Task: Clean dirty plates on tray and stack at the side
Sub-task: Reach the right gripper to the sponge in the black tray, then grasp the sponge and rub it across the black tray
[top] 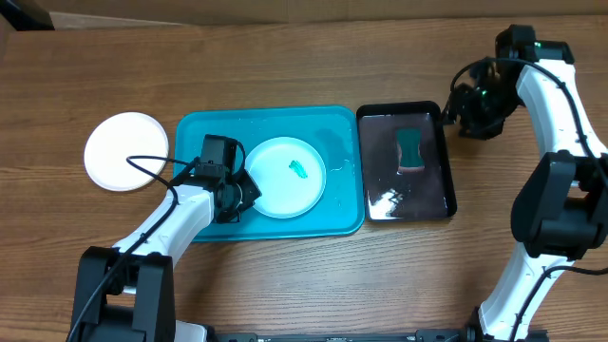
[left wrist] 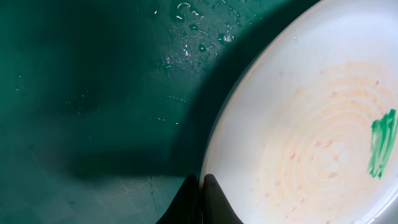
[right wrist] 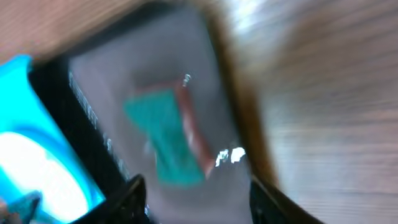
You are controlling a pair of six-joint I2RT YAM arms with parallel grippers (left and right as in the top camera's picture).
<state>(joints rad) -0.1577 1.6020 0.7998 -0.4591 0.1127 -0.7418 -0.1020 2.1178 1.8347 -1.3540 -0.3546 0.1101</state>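
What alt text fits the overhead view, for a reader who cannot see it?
A teal-smeared white plate lies in the turquoise tray, the left gripper at its left rim. Beside it a black tray holds a teal sponge, the right gripper near its far corner. A second white plate lies on the table at left.

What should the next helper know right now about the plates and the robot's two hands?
Left gripper: jaws shut on the rim of the smeared plate, which lies in the turquoise tray.
Right gripper: jaws open, empty, by the black tray holding the sponge.
Done: one white plate sits on the table, left of the tray.
Left: wipe off the teal smear, then stack.
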